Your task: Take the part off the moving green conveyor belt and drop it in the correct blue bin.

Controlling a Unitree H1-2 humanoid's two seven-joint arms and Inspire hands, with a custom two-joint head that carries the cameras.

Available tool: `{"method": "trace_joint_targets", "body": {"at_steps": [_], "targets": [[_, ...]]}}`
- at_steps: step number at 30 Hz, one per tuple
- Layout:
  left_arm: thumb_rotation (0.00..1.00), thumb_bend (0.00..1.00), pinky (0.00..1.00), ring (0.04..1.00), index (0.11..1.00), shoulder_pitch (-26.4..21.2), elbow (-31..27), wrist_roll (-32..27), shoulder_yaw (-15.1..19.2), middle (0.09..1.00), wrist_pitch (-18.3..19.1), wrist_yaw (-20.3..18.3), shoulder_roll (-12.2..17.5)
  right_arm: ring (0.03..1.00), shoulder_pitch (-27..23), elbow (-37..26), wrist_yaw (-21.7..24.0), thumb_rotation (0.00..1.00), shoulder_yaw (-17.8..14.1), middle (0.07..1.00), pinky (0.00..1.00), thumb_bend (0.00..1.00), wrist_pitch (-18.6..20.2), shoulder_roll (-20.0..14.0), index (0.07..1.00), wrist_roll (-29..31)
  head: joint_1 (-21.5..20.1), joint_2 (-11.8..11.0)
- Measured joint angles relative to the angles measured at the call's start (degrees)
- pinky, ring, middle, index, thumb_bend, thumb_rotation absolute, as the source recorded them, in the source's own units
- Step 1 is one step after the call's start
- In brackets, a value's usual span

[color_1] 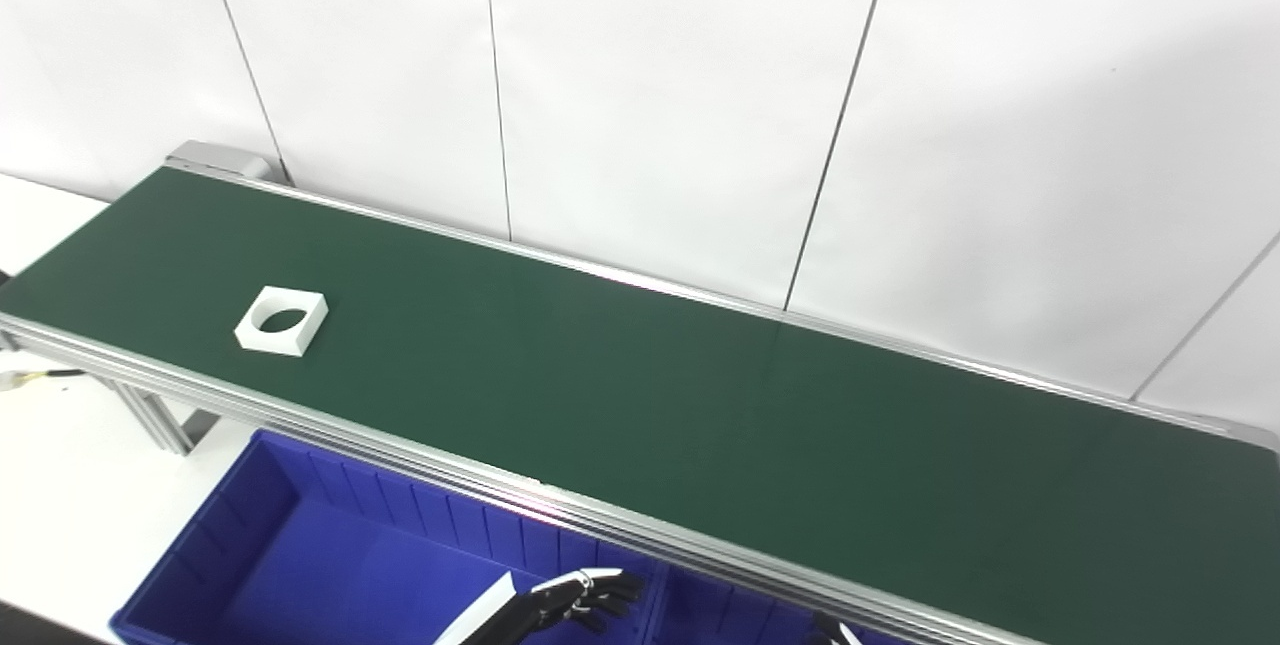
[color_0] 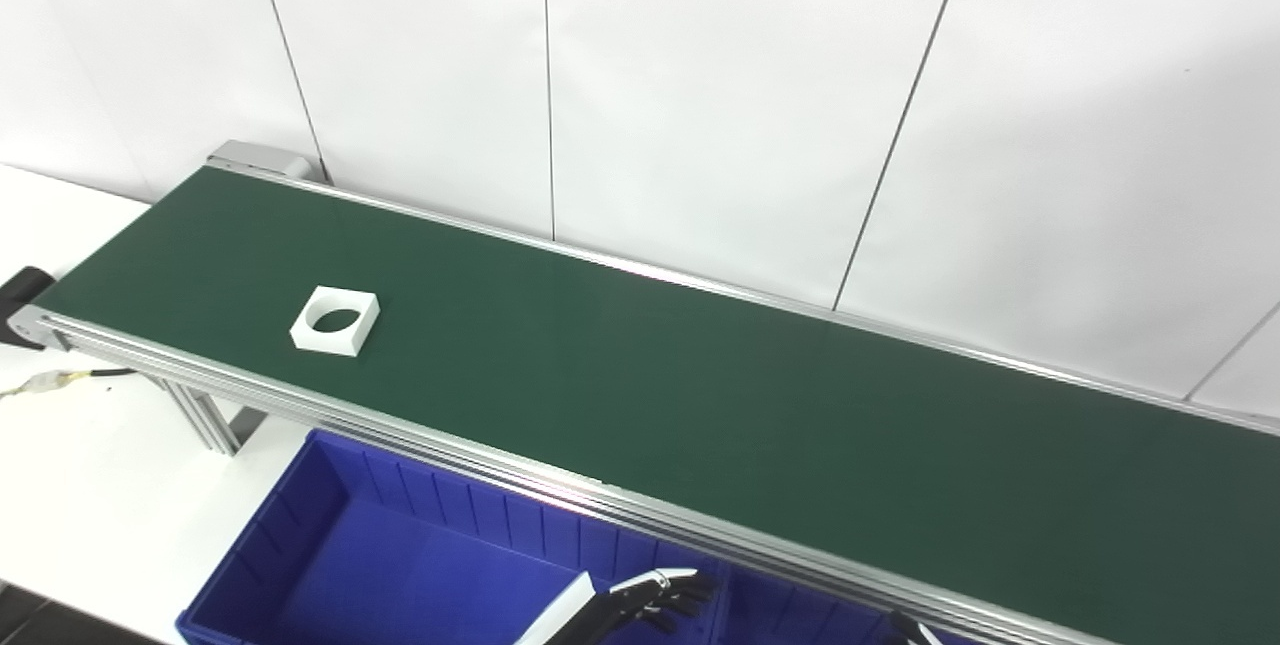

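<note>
White wall panels behind, pale tabletop (color_0: 70, 485) at lower left, long green conveyor belt (color_0: 700, 395) running diagonally from upper left to lower right. Lying flat on the belt at the left of the frame, toward its near edge: the part (color_0: 336, 320), a white square block with a large round hole through its middle, well apart from both hands. Below the belt's aluminium rail, at bottom centre, a blue bin (color_0: 400, 565) with ribbed walls, a second compartment just showing to its right. Left hand (color_0: 655, 597) hovering low over the bin's right end, dark fingers (color_0: 690, 587) loosely spread and holding nothing. Right hand (color_0: 908, 630) barely visible at the bottom edge; open or closed, impossible to say. Judging by looks: rigid plastic, light, not fragile, smooth enough to slip under a loose hold. Likely best taken across two opposite outer flats, or with one side wall pinched through the hole, timed to the belt's travel.
</note>
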Motion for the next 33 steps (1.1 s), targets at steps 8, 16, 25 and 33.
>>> {"method": "trace_joint_targets", "body": {"at_steps": [8,16,25,33], "targets": [[0.35,0.97,0.68,0.762,0.828,-1.15,1.39,-0.06,-2.00,0.813,0.00,2.15,0.60,0.866,-0.51,0.74,-0.01,0.04,0.04,0.878,0.84,0.91,-0.11,0.08,0.920,0.04,0.17,-2.11],[0.33,0.97,0.67,0.753,0.815,-2.02,3.43,-0.03,-3.90,0.807,-0.01,4.66,1.89,0.854,-1.11,2.82,-0.46,0.01,0.03,0.869,0.82,0.92,-0.51,0.47,0.908,-0.79,0.44,-4.57],[0.33,0.97,0.66,0.744,0.813,-2.95,4.10,-0.04,-5.64,0.798,-0.01,6.02,2.66,0.855,-1.38,4.44,-0.45,0.01,0.03,0.870,0.82,0.92,-2.32,0.65,0.908,-0.82,-0.35,-5.01],[0.33,0.96,0.65,0.748,0.808,-3.15,4.34,-0.49,-6.35,0.802,-0.01,7.05,3.03,0.851,-1.51,4.54,-0.44,0.02,-0.02,0.867,0.81,0.92,-2.67,0.89,0.904,-1.08,-0.26,-5.10]]}}
